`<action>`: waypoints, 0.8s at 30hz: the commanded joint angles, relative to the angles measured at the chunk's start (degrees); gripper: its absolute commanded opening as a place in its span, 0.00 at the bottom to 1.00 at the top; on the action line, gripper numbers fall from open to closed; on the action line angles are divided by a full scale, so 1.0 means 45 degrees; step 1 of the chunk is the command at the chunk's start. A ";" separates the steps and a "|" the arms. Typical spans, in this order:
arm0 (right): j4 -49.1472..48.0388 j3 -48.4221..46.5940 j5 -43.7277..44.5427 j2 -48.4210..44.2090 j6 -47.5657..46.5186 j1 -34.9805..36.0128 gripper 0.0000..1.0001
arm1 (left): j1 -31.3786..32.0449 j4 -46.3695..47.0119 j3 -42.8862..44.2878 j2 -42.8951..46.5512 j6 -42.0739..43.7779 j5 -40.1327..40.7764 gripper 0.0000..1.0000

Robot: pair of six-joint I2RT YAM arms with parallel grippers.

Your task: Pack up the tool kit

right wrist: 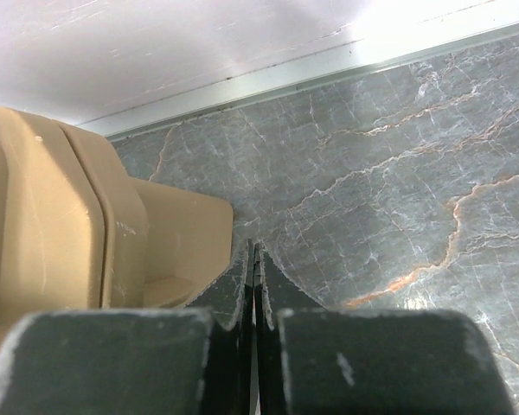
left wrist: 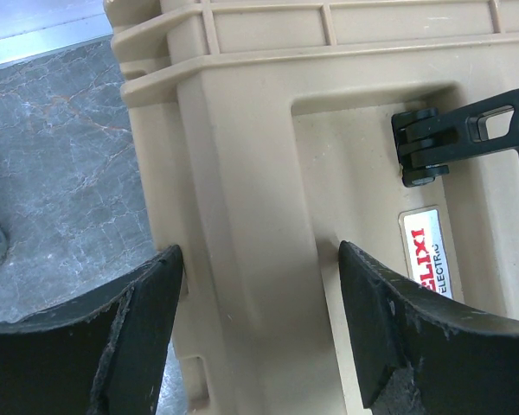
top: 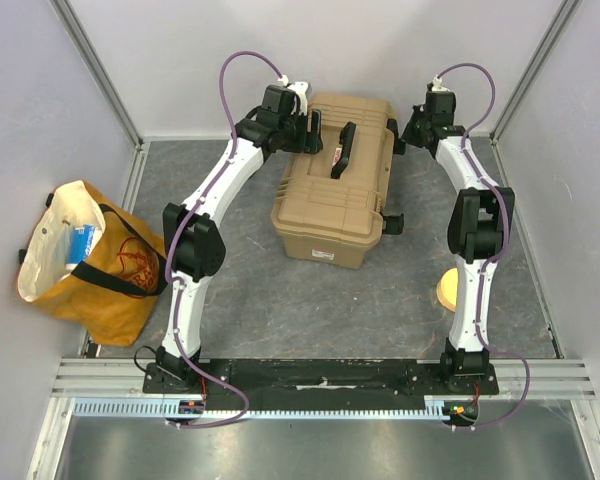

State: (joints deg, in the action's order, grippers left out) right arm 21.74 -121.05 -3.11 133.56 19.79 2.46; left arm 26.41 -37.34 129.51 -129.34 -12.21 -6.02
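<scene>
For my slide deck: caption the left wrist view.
Open left gripper straddles a raised edge of the tan tool case, black handle beyond.

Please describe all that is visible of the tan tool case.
The tan tool case looks like hard ribbed plastic, closed, flat on the grey table. A black handle lies on its lid, black latches at its side. The open left gripper straddles one edge; the shut right gripper is beside a corner.

Spread claw (left wrist: 258,259) astride tan case (left wrist: 242,130)
</scene>
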 commanded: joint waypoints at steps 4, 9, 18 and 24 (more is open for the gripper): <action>0.0756 0.2329 -0.1143 -0.0070 0.0171 0.0977 0.00 | 0.0458 -0.3870 -0.1086 -0.2468 0.0115 -0.1766 0.76; 0.0113 0.2779 -0.1708 -0.0187 0.0523 0.1113 0.00 | 0.0458 -0.3870 -0.1007 -0.2547 0.0056 -0.2099 0.76; -0.1976 0.3482 -0.3680 -0.0226 0.2045 0.1523 0.00 | 0.0458 -0.3850 -0.0832 -0.2664 0.0232 -0.2685 0.75; -0.4026 0.4497 -0.4873 -0.0616 0.3529 0.1602 0.00 | 0.0419 -0.3635 -0.0753 -0.2703 0.0271 -0.3290 0.75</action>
State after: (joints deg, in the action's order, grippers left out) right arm 4.05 -105.36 -9.69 130.96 28.32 3.11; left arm 25.56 -39.20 131.63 -130.63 -10.66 -9.41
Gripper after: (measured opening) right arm 0.006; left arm 0.753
